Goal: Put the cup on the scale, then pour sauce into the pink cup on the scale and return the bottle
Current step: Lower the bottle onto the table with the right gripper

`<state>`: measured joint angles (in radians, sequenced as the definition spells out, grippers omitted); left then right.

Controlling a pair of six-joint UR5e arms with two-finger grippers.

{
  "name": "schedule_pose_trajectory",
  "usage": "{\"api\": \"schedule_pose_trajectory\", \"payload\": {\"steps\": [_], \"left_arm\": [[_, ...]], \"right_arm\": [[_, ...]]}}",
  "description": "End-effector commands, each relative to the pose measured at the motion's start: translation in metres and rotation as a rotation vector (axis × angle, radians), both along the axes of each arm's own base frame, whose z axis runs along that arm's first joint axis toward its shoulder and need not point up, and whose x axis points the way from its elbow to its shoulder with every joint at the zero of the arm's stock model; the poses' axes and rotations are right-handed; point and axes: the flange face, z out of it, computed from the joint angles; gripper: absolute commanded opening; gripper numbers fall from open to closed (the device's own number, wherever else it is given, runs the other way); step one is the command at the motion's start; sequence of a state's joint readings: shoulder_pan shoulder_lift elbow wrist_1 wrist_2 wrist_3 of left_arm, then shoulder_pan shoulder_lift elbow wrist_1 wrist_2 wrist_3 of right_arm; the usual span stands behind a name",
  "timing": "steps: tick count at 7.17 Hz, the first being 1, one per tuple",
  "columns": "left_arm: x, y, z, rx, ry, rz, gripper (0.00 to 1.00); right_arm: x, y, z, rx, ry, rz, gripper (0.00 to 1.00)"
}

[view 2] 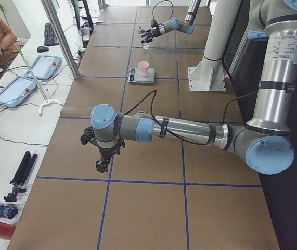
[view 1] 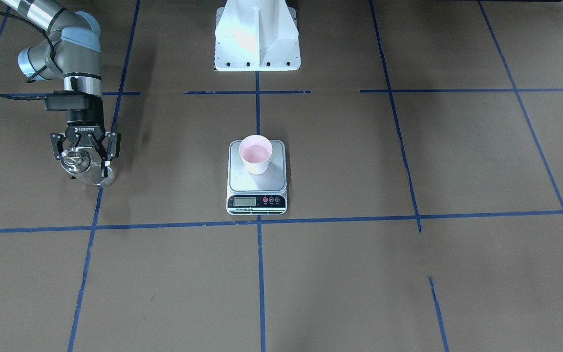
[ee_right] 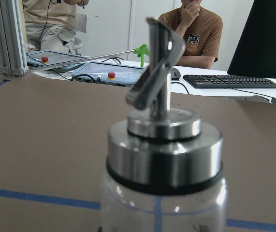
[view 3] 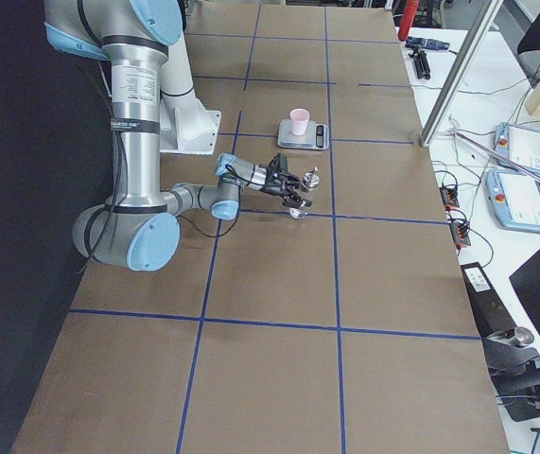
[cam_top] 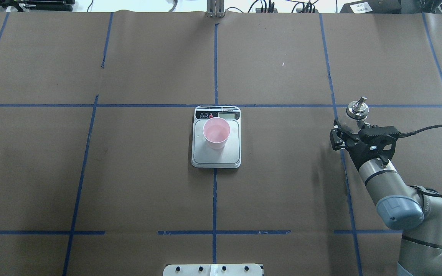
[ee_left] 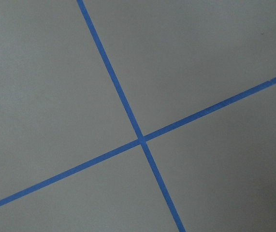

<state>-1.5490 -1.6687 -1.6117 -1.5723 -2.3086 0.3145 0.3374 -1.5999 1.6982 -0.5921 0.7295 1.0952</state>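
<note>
Brown taped table (view 1: 408,146), cup (view 1: 256,154) on scale (view 1: 257,185), bottle (cam_top: 355,111) in right gripper (view 1: 87,165).

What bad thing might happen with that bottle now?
The right fingers hold the glass bottle by its body, far from the scale. If they slip or let go before it stands flat, it might tip and spill. The light cup stands loose on the scale, so a bump might topple it.

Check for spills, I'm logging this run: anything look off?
Nothing stands out: the pale pink paper cup stands upright on the silver steel scale, and the clear glass bottle is upright in the right tool.
</note>
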Motion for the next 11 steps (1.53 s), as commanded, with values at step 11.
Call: {"api": "schedule_pose_trajectory", "payload": {"steps": [11], "left_arm": [[-0.003, 0.000, 0.000, 0.001, 0.000, -0.005, 1.00]], "right_arm": [[0.035, 0.013, -0.012, -0.015, -0.078, 0.019, 1.00]]}}
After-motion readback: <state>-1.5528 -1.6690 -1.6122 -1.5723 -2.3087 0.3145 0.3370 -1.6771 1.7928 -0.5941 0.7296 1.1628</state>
